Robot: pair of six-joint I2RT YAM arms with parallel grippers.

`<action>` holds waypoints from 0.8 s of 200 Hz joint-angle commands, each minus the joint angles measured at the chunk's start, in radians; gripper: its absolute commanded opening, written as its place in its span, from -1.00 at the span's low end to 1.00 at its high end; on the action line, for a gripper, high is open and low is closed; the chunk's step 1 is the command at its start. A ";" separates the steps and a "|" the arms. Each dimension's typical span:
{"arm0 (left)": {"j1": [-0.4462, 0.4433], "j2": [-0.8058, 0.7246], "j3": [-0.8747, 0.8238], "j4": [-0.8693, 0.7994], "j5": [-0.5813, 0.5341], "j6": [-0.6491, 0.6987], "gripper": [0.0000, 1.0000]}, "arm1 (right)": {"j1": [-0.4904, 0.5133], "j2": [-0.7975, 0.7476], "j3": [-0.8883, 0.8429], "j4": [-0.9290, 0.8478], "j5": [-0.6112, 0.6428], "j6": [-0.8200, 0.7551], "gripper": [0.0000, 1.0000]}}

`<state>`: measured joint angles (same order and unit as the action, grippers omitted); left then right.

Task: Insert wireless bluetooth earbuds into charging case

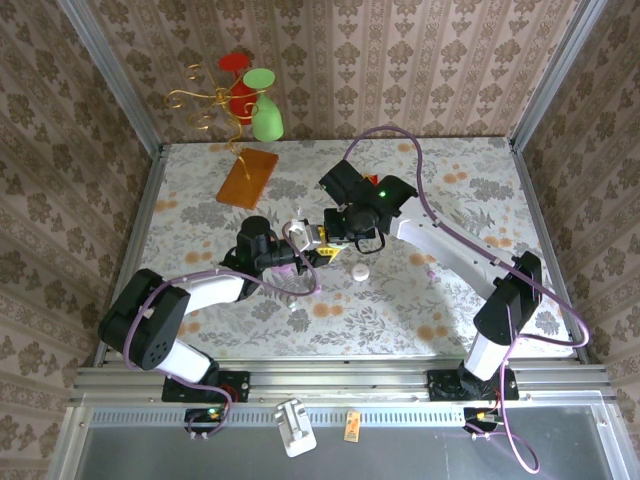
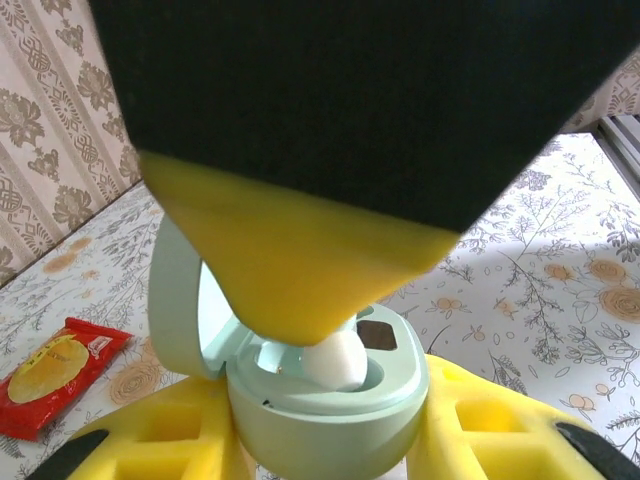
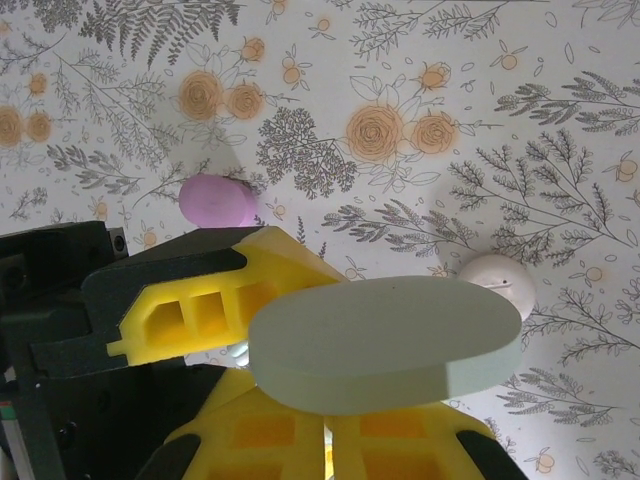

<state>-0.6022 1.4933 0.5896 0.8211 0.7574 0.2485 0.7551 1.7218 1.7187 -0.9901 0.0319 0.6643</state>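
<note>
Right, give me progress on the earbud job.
Done: the mint case stands open, clamped in the left jaws. In hand: the right jaws hold a white earbud at the mouth of one socket. Left: the dark socket beside it is empty, so another bud must follow.

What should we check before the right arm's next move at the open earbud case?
1. Case held: ok. The left pincer clamps the mint charging case on both sides.
2. Lid open: ok. The lid stands up, clear of the slots.
3. Earbud placed: cannot tell. The white earbud sits in one slot, but its depth is hidden.
4. Right pincer: ok, shut, with its tip on the earbud. Gripping or only pressing: cannot tell.
5. Second slot filled: not ok. It is dark and empty.
</note>
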 commanded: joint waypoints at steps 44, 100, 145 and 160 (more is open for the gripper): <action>-0.011 0.015 0.039 0.018 -0.023 0.016 -0.44 | -0.005 0.027 0.005 0.015 -0.055 0.023 -0.79; -0.010 0.038 0.051 0.024 -0.025 0.015 -0.45 | -0.004 -0.009 -0.008 0.038 -0.090 0.029 -0.51; -0.010 0.041 0.047 0.039 -0.022 0.008 -0.45 | -0.008 -0.027 -0.040 0.073 -0.110 0.029 -0.44; -0.011 0.037 0.044 0.044 -0.022 0.005 -0.44 | -0.008 -0.025 -0.043 0.071 -0.105 0.029 -0.41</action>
<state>-0.6056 1.5326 0.6117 0.8177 0.7315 0.2485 0.7437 1.7203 1.6928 -0.9443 -0.0319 0.6849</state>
